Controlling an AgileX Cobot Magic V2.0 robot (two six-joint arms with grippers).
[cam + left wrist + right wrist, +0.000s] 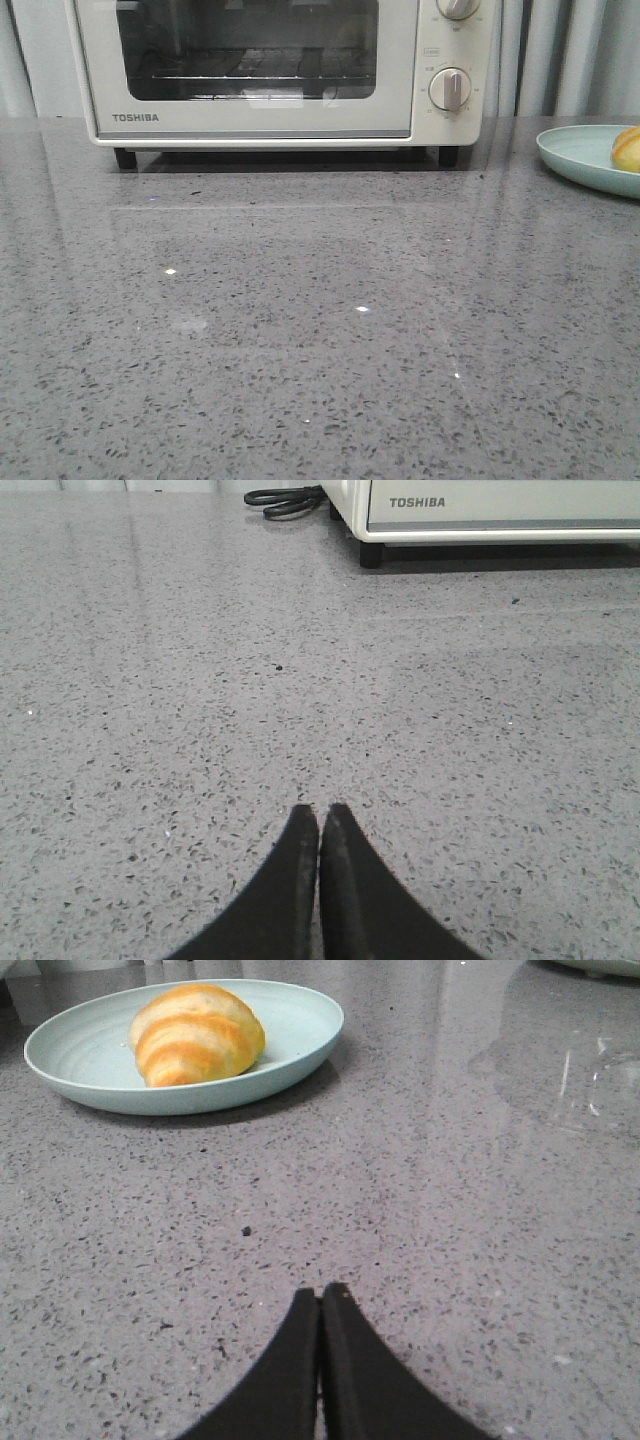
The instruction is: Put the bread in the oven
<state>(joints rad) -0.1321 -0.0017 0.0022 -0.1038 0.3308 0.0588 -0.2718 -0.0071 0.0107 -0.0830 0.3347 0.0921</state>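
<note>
The oven (pixel 280 70) stands at the back of the grey speckled counter (pixel 300 330), its door apparently closed. The bread (pixel 195 1035) lies on a pale green plate (pixel 300 1030) to its right. Left pincer (pixel 320 825) and right pincer (pixel 320 1305) are both pressed together, empty, above bare counter.

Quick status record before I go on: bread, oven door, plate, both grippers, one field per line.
bread: lying on the plate, untouched
plate: pale green, on the counter to the right of the oven
oven: at the back of the counter, door closed
left gripper: shut, empty, over bare counter
right gripper: shut, empty, short of the plate
</note>
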